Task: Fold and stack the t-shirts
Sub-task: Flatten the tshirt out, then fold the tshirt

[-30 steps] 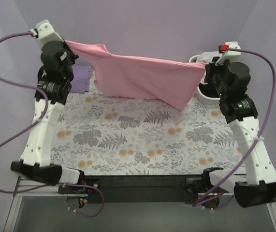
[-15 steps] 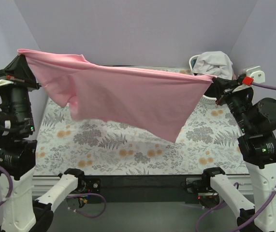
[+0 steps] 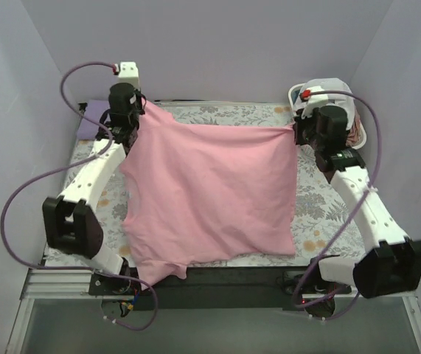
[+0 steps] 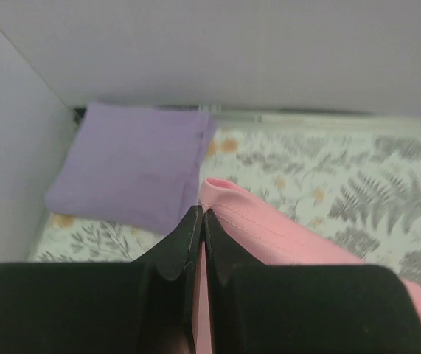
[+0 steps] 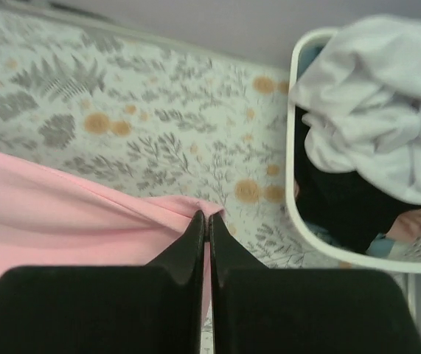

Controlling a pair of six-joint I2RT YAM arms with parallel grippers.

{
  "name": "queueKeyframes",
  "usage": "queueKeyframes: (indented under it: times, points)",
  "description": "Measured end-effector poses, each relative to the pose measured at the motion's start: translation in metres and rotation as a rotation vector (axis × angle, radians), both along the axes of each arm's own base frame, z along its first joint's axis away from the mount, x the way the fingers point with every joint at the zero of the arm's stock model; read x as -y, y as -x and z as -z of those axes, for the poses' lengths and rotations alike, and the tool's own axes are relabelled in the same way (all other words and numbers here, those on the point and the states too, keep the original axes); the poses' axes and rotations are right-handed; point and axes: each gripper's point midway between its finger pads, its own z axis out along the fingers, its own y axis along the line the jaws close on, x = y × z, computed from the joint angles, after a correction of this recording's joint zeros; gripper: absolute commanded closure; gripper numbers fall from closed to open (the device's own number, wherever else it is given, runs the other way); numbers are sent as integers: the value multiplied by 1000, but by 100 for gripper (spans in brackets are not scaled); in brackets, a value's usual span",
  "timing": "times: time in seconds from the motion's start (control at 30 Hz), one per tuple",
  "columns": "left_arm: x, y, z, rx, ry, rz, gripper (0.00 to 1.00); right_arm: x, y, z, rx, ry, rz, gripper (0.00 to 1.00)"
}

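A light pink t-shirt (image 3: 214,192) is stretched over the floral table cover, its far edge held up in the air and its near edge hanging over the table's front. My left gripper (image 3: 138,118) is shut on its far left corner (image 4: 228,210). My right gripper (image 3: 296,130) is shut on its far right corner (image 5: 188,214). A folded lavender purple t-shirt (image 4: 133,162) lies at the far left corner of the table, behind my left gripper; it also shows in the top view (image 3: 87,125). White, black and dusty pink t-shirts (image 5: 372,110) are piled in the laundry basket.
The white laundry basket (image 3: 369,136) stands at the far right corner, right of my right gripper; its rim shows in the right wrist view (image 5: 298,214). Grey walls enclose the table on three sides. The floral cover (image 3: 321,214) shows bare right of the pink shirt.
Both arms swung the stretched pink shirt up, forward and down. It hung in the air between raised grippers; now it lies mostly on the table, with both grippers still holding its far corners up.
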Motion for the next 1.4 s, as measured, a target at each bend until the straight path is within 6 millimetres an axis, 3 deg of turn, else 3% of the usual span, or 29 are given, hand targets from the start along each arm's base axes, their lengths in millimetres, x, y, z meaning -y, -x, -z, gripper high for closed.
queueKeyframes:
  times: [0.1, 0.2, 0.33, 0.43, 0.53, 0.7, 0.87, 1.03, 1.13, 1.2, 1.4]
  points:
    - [5, -36, 106, -185, -12, 3, 100, 4, -31, 89, -169, 46, 46, 99]
    - [5, -59, 198, -336, -4, -3, 100, 9, -54, 165, -311, 81, 79, 99]
    - [3, -68, 289, -490, 12, -11, 100, 15, -74, 234, -424, 98, 96, 99]
    - [5, -69, 323, -543, 29, -3, 100, 21, -85, 264, -474, 93, 103, 99]
    - [8, -74, 322, -528, 48, 4, 100, 26, -94, 272, -477, 79, 106, 99]
    - [10, -80, 310, -487, 76, 5, 100, 31, -106, 261, -436, 48, 115, 99]
    - [9, -61, 288, -466, 98, 2, 100, 33, -104, 246, -411, 25, 118, 99]
    - [5, -44, 238, -385, 124, -7, 100, 33, -88, 221, -366, -4, 122, 99]
    - [3, -30, 218, -352, 143, -9, 100, 33, -75, 214, -352, -16, 126, 99]
    - [2, -19, 213, -352, 154, -13, 100, 34, -63, 216, -363, -28, 134, 99]
    - [-1, 25, 225, -431, 192, -30, 100, 40, -28, 237, -431, -38, 175, 99]
